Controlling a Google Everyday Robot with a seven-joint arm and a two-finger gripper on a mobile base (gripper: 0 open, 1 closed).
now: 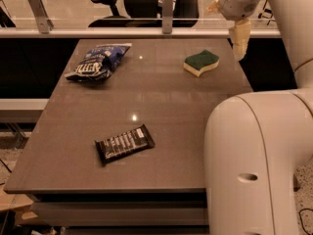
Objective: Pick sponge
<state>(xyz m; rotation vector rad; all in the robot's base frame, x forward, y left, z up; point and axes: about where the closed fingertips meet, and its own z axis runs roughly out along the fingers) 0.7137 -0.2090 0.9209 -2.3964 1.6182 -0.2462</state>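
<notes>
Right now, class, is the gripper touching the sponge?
No. The gripper hangs by the table's far right corner, clear of the sponge lying on it.

The sponge (201, 62) lies green side up near the far right corner of the table (161, 106). The gripper (239, 42) hangs over the table's right edge, just beyond the sponge and seemingly apart from it. A blue snack bag (98, 62) lies far left, and a black candy bar (124, 143) nearer the front.
</notes>
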